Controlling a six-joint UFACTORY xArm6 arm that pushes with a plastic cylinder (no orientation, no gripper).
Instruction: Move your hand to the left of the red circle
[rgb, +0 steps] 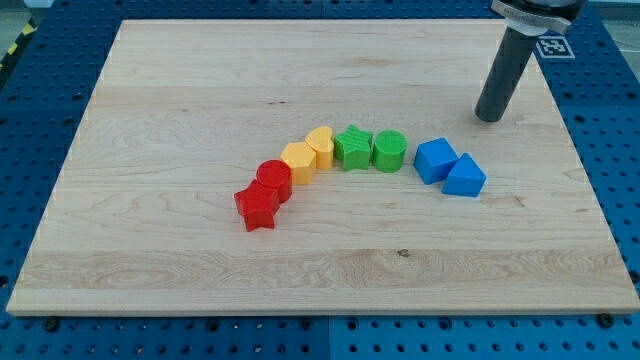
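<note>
- Red plastic star block (256, 208) and red plastic circle block (273, 177), touching, sit left of the wooden tabletop's (150, 250) centre.
- Yellow, green and blue blocks arc rightward.
- Dark rod stands upright near the top-right corner; my tip (489, 118) is well apart from the circle. No fingers fitted.

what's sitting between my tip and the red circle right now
In the camera view, the green blocks and the yellow blocks lie between my tip and the red circle.
</note>
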